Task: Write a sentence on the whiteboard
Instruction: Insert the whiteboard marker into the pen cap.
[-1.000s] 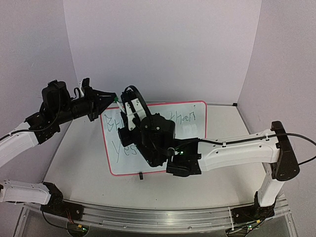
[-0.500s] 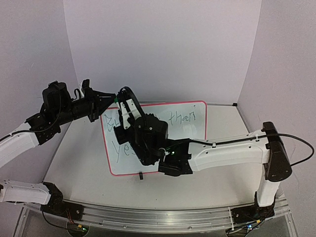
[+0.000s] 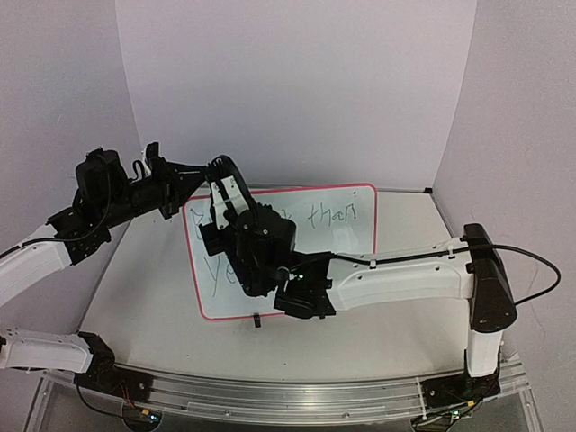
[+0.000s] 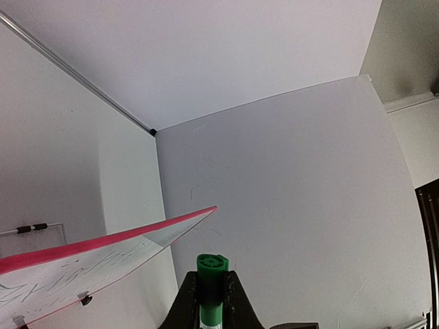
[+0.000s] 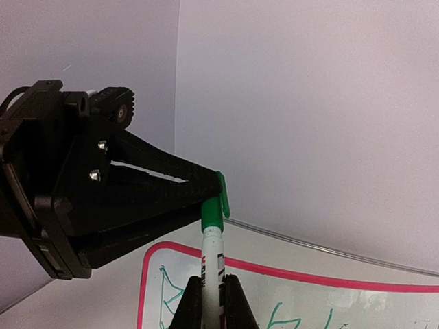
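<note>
Two lines of thin green handwriting make up the sentence (image 3: 326,216) on the whiteboard (image 3: 349,238), a white panel with rounded corners and a red-pink frame. From above, it lies flat on the grey tabletop (image 3: 135,288), left of centre and toward the back wall. Only "than" on the upper line and "Ye" on the lower one read clearly. The right arm (image 3: 396,279) reaches across the board and covers the middle of both lines, and the first word is faint beside it. One small black clip (image 3: 256,319) shows on the near long edge. In the left wrist view, the left gripper (image 4: 211,281) has its fingers pressed tight against a green cap (image 4: 211,266), seen end-on. The board appears here only as a slanting slab with a pink edge, its letters too foreshortened to read. In the right wrist view, the right gripper (image 5: 212,284) is clamped on the white barrel of a marker (image 5: 214,257). The marker stands upright, its green end meeting the left gripper's fingertips above the board's far left corner. The tip is hidden there, so I cannot tell how far it is seated. A few green strokes show below, cut off by the frame's bottom edge.
</note>
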